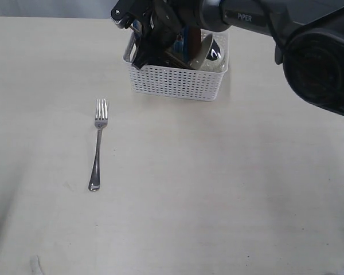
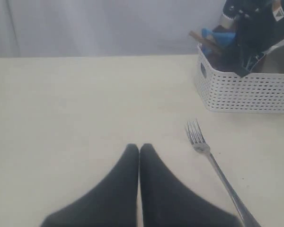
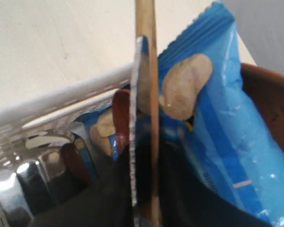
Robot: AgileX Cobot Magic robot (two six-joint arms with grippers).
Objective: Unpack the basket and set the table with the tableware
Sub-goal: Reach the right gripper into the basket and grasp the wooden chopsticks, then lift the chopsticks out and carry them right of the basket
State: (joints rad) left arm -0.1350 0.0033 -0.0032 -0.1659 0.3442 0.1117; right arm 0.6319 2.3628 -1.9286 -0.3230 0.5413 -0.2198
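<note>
The white basket (image 1: 178, 83) stands at the back of the cream table (image 1: 218, 189). My right gripper (image 1: 144, 52) reaches down into it. In the right wrist view that gripper (image 3: 144, 158) is shut on the thin steel knife (image 3: 140, 94), with a wooden chopstick (image 3: 146, 28) pressed alongside the blade. The red-brown spoon (image 3: 121, 118), shiny steel cup (image 3: 16, 187) and brown plate (image 3: 270, 94) sit around it. The fork (image 1: 98, 143) lies flat on the table, left of the basket. My left gripper (image 2: 139, 148) is shut and empty, well above the table beside the fork (image 2: 213, 165).
A blue chips packet (image 3: 227, 123) leans in the basket right beside the right fingers. The right arm's dark body (image 1: 315, 57) hangs over the table's back right. The basket (image 2: 246, 92) stands beyond the fork from the left wrist.
</note>
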